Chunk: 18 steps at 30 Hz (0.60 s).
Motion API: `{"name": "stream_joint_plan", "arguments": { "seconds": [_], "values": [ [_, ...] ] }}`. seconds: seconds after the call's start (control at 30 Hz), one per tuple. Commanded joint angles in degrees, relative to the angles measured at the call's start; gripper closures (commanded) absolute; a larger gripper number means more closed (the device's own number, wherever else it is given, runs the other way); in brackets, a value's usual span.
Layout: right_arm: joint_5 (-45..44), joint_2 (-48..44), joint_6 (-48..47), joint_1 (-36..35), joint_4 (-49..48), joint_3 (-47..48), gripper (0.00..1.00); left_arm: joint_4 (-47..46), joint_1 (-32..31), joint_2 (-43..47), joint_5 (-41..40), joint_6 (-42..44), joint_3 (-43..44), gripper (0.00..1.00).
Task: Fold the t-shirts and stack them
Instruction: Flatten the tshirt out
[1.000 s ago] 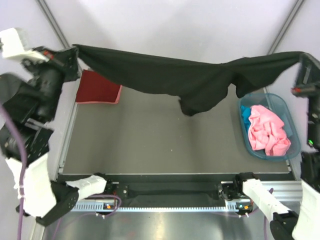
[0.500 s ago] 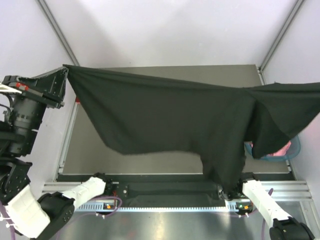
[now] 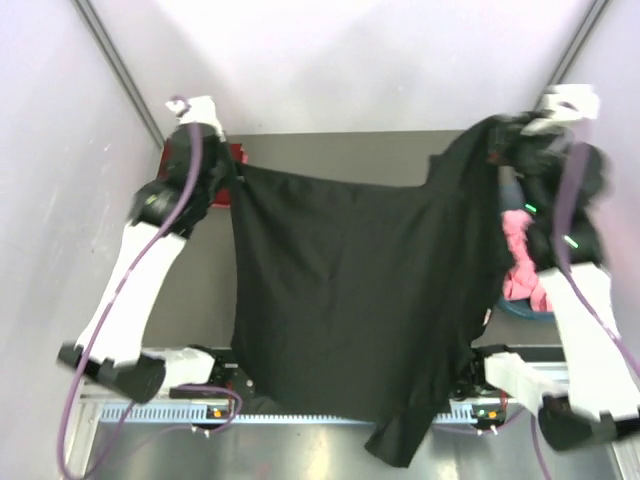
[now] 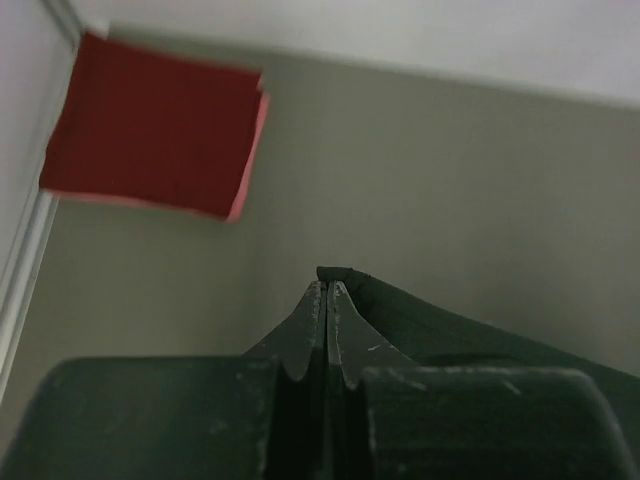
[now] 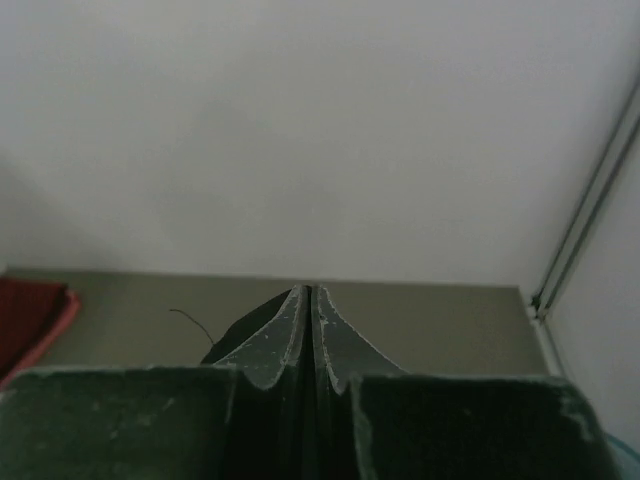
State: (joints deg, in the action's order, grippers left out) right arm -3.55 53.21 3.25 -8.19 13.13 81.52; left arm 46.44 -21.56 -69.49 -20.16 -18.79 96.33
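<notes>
The large black t-shirt [image 3: 345, 300] hangs spread in the air above the table, and its near hem hangs over the front rail. My left gripper [image 3: 232, 168] is shut on its far left corner; in the left wrist view a fold of black t-shirt [image 4: 450, 325] sticks out past the shut gripper [image 4: 328, 286]. My right gripper [image 3: 492, 142] is shut on the far right corner, which is bunched and raised, and the black t-shirt [image 5: 240, 335] shows beside its tips [image 5: 308, 292]. A folded dark red t-shirt [image 4: 150, 140] lies at the far left corner of the table.
The teal basket [image 3: 522, 310] at the right edge holds a pink t-shirt [image 3: 515, 255], half hidden by my right arm and the black cloth. White walls and metal frame posts [image 3: 120, 70] close in the back and sides. The arm bases sit on the front rail [image 3: 200, 365].
Both arms have swung in from the sides to the table's far edge. The black t-shirt, hanging in the air before, is still held in the air, now lower over the table, its hem over the front edge.
</notes>
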Motion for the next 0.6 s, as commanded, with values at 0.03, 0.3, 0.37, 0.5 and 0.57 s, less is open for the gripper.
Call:
{"name": "stream_joint_plan", "arguments": {
  "seconds": [0.03,0.3,0.37,0.5,0.57],
  "values": [
    [9.3,7.9,-1.1,0.6,-18.5,-9.5,1.00,-11.6,2.9,-6.2,-3.1,3.1,-4.8,1.00],
    [14.0,33.3,-5.4,1.1,-32.8,-5.9,1.00,-25.6,14.1,-24.6,13.1,1.3,-6.5,1.00],
    [14.4,40.1,-5.4,1.0,-35.5,-4.5,1.00,-27.5,15.3,-30.5,15.2,1.1,-4.8,1.00],
    [15.4,50.7,-5.2,1.0,-39.9,1.3,1.00,-30.1,18.1,-39.8,18.7,2.6,0.9,1.00],
    [15.5,55.7,-4.4,0.9,-42.8,3.4,1.00,-32.4,19.3,-44.2,21.4,3.4,2.1,1.00]
  ]
}}
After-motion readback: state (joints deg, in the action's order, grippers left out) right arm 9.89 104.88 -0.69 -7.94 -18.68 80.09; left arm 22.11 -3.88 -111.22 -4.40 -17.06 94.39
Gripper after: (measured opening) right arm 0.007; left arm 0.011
